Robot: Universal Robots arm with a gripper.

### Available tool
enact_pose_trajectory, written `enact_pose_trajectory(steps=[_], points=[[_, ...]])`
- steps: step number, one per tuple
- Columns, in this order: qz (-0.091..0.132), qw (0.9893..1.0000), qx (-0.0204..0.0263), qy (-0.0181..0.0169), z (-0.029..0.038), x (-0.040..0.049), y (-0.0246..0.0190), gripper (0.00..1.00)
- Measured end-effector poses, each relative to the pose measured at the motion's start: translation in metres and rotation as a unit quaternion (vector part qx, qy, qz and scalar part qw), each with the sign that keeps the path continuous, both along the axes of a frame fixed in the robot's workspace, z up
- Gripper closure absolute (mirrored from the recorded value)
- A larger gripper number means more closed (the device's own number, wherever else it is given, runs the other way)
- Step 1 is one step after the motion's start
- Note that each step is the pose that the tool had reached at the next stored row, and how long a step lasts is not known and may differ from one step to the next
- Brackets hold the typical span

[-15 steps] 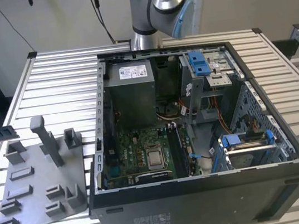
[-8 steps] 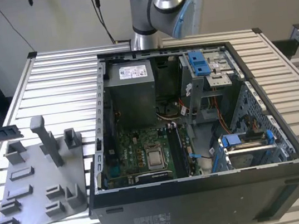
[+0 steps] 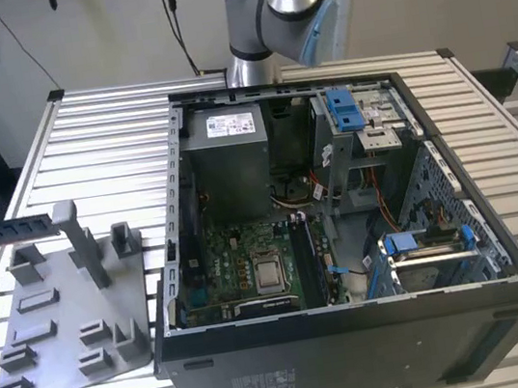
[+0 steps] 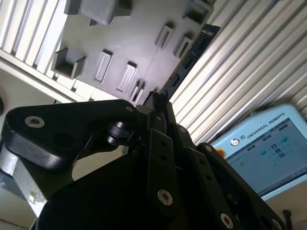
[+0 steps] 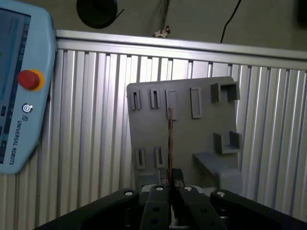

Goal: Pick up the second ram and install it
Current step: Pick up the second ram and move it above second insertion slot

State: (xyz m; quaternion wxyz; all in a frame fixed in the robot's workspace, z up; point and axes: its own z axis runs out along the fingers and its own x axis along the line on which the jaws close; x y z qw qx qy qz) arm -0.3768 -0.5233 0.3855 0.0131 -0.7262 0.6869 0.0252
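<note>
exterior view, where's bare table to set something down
Bare ribbed table between the grey tray and the table's far edge, plus a strip at the exterior view's right of the PC case. Crowded: inside the case, and over the tray, where the hand grips the second ram.

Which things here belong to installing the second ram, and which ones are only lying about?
For the job: thin flat dark memory stick, gripped in the shut jaws of the black gripper; open black computer case with green motherboard.
Lying about: grey moulded plastic tray; light-blue teach pendant; ribbed metal table.
</note>
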Motion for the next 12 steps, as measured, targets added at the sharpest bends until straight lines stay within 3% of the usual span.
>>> enact_pose_trajectory(steps=[6,12], points=[[0.000,1.0000,0.0000,0.0046,0.0004,0.0192,0.0000,0.85],[0.000,1.0000,0.0000,0.0047,0.0004,0.0224,0.0000,0.85]])
